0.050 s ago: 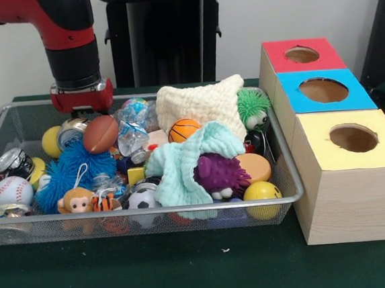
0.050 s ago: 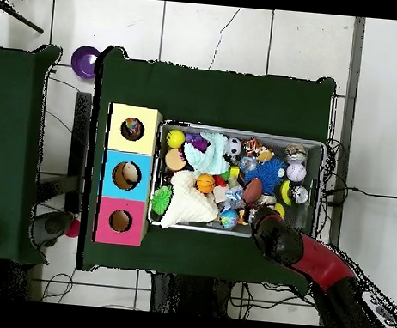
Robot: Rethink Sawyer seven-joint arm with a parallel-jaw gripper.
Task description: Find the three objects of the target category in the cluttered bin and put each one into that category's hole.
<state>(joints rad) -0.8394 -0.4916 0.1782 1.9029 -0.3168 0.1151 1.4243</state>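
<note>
My gripper [image 1: 83,106] hangs at the back left of the wire mesh bin [image 1: 286,176], just behind a brown toy football [image 1: 100,133]; only its red mount shows. In the overhead view the gripper [image 2: 262,218] is over the bin's edge nearest the base. In the bin lie a small basketball [image 1: 184,129], a baseball [image 1: 12,191], a soccer ball [image 1: 142,200], two yellow balls [image 1: 261,193], cans [image 1: 13,161], a blue fuzzy ball [image 1: 73,169], a purple fuzzy toy [image 1: 220,173] and a monkey [image 1: 75,201]. A wooden box has a red hole [image 1: 301,55], a blue hole [image 1: 323,90] and a yellow hole [image 1: 353,138].
A cream knit cloth [image 1: 199,103] and a mint cloth [image 1: 184,168] cover part of the pile. A green fuzzy toy [image 1: 253,107] sits at the bin's right end beside the box. In the overhead view things show inside the yellow hole [image 2: 132,129] and the blue hole [image 2: 126,175].
</note>
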